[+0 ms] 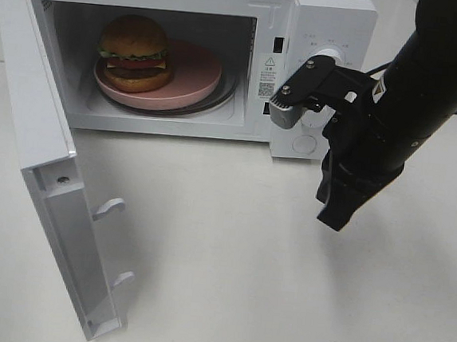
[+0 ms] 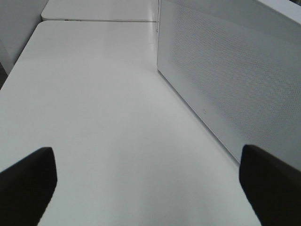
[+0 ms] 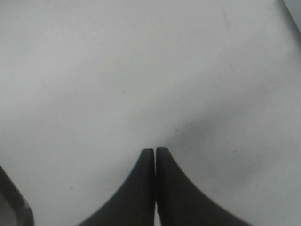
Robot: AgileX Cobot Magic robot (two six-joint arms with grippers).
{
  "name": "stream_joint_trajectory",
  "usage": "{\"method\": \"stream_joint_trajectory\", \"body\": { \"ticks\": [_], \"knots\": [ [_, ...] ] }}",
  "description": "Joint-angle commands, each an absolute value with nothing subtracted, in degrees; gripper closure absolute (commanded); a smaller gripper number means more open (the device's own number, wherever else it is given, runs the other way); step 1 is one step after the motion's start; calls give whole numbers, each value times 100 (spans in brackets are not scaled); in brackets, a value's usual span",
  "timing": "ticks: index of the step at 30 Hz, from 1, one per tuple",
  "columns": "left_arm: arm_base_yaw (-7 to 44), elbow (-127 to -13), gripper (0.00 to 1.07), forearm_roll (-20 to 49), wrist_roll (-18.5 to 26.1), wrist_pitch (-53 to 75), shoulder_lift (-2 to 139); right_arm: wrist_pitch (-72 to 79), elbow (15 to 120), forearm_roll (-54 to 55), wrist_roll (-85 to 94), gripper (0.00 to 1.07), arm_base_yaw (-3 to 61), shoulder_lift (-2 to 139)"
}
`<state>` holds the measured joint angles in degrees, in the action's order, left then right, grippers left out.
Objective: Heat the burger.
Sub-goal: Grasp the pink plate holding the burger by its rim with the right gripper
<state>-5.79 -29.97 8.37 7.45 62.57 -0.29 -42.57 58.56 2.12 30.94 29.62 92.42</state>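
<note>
Your white table (image 1: 245, 260) fills the scene, bare across its front, and at the back stands the white microwave (image 1: 330, 20) with its cavity wide open to you. Its door (image 1: 46, 147) hangs swung out on the left of the high view, inner face showing, with 2 latch hooks (image 1: 110, 206) sticking out of its edge. Your right arm (image 1: 428, 84) comes in big and black from the upper right, crossing in front of the control panel, and the right gripper (image 1: 331, 220) points down above the table, near the oven's front right corner and touching nothing. In the right wrist view that right gripper (image 3: 155, 151) has its 2 jaws pressed flat together, nothing between them, only tabletop below. Your left gripper (image 2: 146, 155) is out of the high view, but its wrist camera shows the 2 dark fingers (image 2: 26, 183) spread wide apart with bare table between them, gripping nothing, and a white dotted panel (image 2: 225, 80) running just beside it; which face of the oven that is, you cannot tell. Inside the cavity, the pink round plate (image 1: 194, 84) lies on the glass turntable (image 1: 228, 99). The burger (image 1: 135, 51) stands upright on the left part of that plate, bun on top. Smallest of all, the round dial (image 1: 330, 57) peeks out behind your right arm.
</note>
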Motion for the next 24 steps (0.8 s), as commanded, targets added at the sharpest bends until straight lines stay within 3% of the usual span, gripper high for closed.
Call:
{"method": "stream_joint_trajectory", "body": {
  "ticks": [1, 11, 19, 22, 24],
  "knots": [
    [-579, -2991, 9, 854, 745, 6176, -126, -4389, 5964, 201, 4395, 104, 2939, 9190],
    [-579, -2991, 9, 854, 745, 6176, -126, -4228, 5982, 0, 6732, 103, 2939, 9190],
    [-579, -2991, 9, 854, 745, 6176, -126, -4125, 5982, -332, 7271, 96, 2945, 9190],
    [-579, -2991, 9, 854, 745, 6176, -126, -4039, 5982, -424, 7271, 88, 2974, 9190],
    [-579, -2991, 9, 854, 745, 6176, -126, -3850, 5982, -533, 7087, 72, 3077, 9190]
  ]
}}
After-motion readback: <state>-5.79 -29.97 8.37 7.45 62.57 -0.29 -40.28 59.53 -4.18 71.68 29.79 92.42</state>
